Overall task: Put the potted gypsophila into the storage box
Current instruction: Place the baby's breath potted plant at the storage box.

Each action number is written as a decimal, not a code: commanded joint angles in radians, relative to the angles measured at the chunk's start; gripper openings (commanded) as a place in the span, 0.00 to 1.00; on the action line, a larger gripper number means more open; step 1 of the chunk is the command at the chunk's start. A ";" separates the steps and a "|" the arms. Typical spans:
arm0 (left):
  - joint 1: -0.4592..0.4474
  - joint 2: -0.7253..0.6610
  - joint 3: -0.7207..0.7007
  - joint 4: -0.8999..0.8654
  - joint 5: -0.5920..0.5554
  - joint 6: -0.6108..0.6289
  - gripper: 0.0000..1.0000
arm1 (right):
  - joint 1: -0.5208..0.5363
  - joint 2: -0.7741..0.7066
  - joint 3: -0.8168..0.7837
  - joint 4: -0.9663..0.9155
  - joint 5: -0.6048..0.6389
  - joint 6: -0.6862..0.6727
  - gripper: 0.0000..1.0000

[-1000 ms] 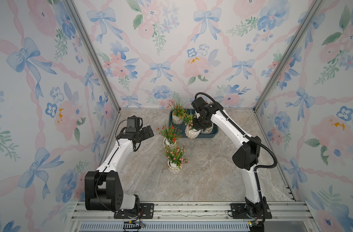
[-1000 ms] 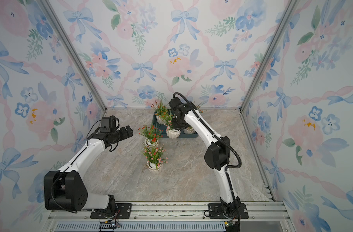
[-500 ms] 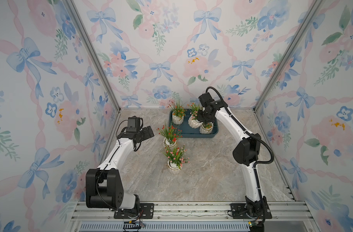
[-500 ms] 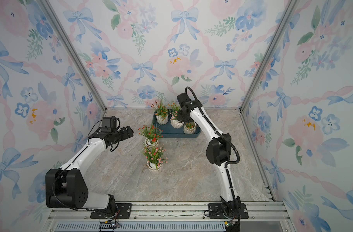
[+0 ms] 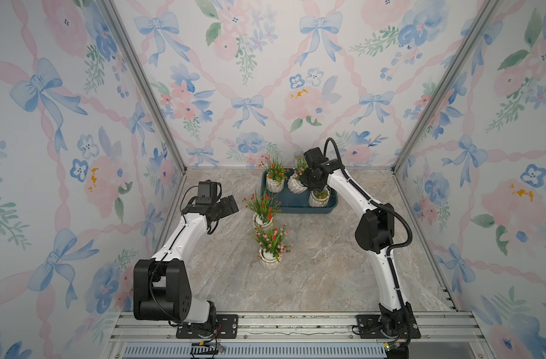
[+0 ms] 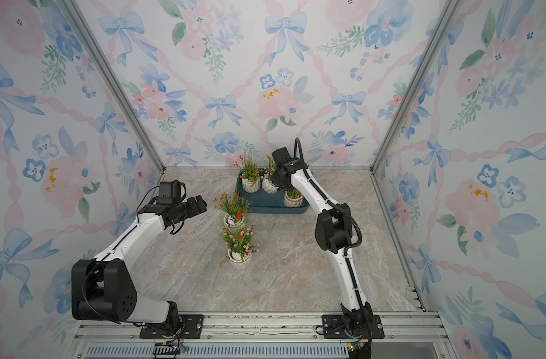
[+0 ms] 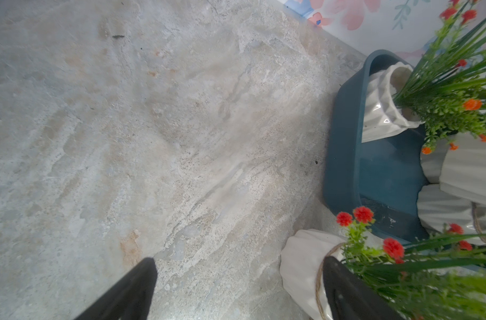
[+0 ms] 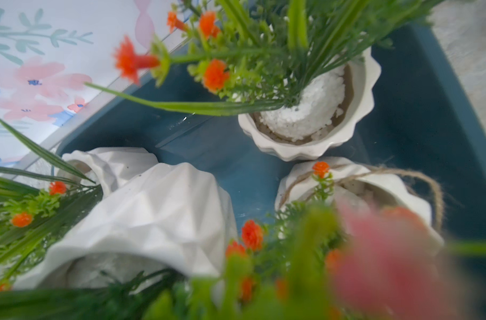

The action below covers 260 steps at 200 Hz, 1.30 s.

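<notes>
The left gripper [image 7: 239,263] is standing wide open at the bottom of the left wrist frame, with a red-blossomed pot [image 7: 300,263] sitting outside the jaws, beside the finger [image 7: 347,293] at lower right. The storage box [image 5: 296,203] is lying at upper centre in both top views, holding three pots [image 5: 275,186]. The right gripper [image 5: 310,181] is closed above the middle pot [image 5: 296,186]. Its fingers are hiding behind the wrist, so any grip is not showing.
</notes>
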 commanded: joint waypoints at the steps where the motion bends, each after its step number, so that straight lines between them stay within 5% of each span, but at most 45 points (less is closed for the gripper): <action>1: 0.007 0.013 -0.013 -0.001 0.013 -0.009 0.95 | -0.009 0.018 -0.017 0.114 0.012 0.130 0.17; 70: 0.013 0.016 -0.012 -0.001 0.029 -0.008 0.95 | -0.010 0.084 0.001 0.172 0.040 0.274 0.20; 260: 0.043 0.044 -0.009 0.000 0.069 -0.014 0.95 | -0.013 0.175 0.057 0.251 0.077 0.340 0.23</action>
